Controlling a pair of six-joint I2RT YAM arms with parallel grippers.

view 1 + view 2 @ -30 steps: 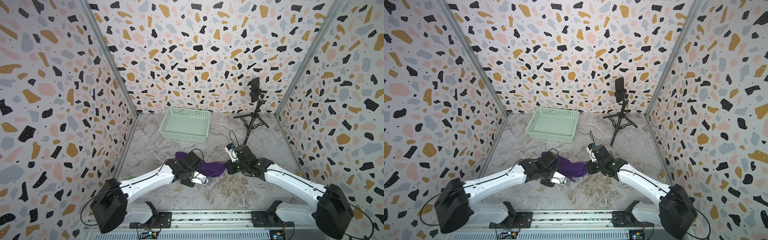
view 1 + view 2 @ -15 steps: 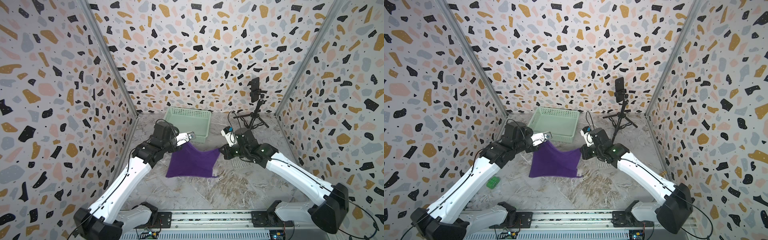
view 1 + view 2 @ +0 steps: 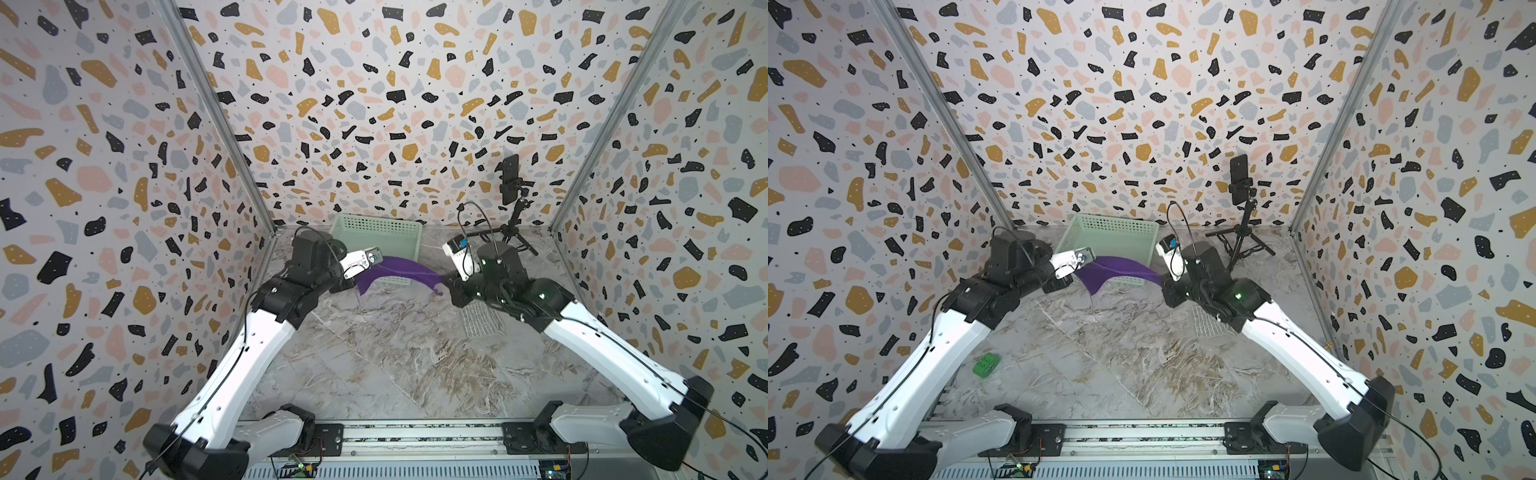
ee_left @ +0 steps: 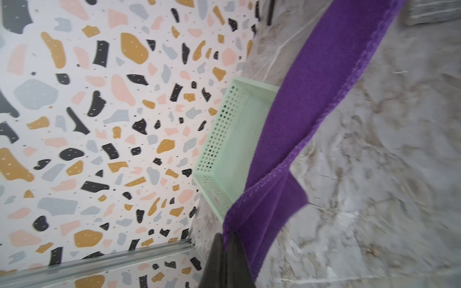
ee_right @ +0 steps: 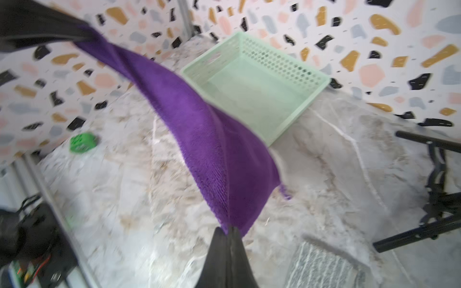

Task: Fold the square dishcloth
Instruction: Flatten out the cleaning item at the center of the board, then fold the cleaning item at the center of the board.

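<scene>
Top views | arms extended | left pincer (image 3: 360,277), right pincer (image 3: 448,281) gripping dishcloth (image 3: 390,266)

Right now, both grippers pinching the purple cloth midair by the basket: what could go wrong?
The left gripper and right gripper each pinch only an edge of the cloth; a slip could drop it.
It hangs close to the basket, so lowering here might drape it over the rim.
A loose flap dangles near the left gripper, so it may land creased.

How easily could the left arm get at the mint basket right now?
Probably yes for reach: the left gripper sits close by the basket with nothing between them. But it is shut on the dishcloth, so no free grip.
</scene>
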